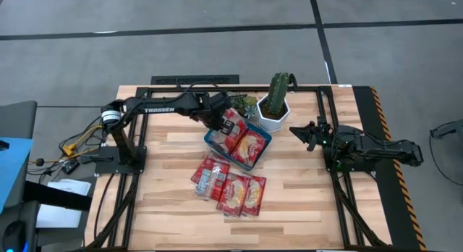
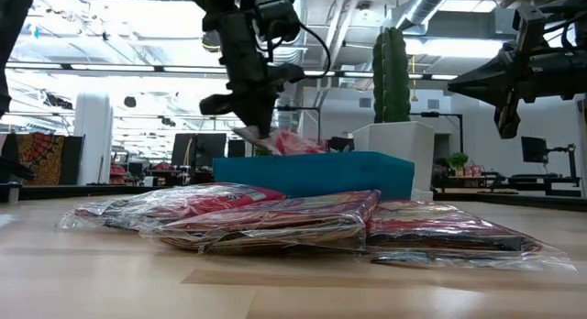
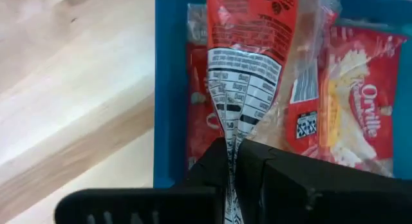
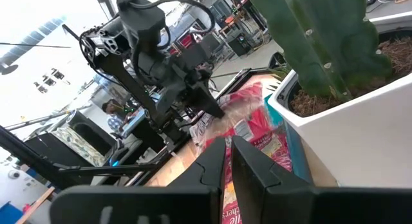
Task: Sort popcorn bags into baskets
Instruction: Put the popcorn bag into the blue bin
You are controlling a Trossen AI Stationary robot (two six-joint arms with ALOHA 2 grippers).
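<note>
The left claw (image 3: 230,161) is pinched tight on the edge of a flat red plastic popcorn bag (image 3: 248,50) with a white nutrition panel, holding it just over the shallow teal-blue rectangular basket (image 1: 214,145). The bag hangs tilted from the fingers, its far end reaching down over the packets already lying inside; at least one such bag (image 1: 249,146), red with a cream picture panel, fills the basket's nearer half.

In front of the basket, a loose pile of red popcorn bags (image 1: 230,186) waits on the wooden desk (image 1: 166,201), overlapping one another. A white hexagonal pot with a green cactus (image 1: 275,107) stands just beside the basket's far corner.

The right claw (image 1: 307,132) hovers idle past the cactus pot, its fingers slightly open and holding nothing.

The step in hand looks like the drop: the bag is over the basket but not yet released. Next, the left claw should open, then go to the pile for another.
</note>
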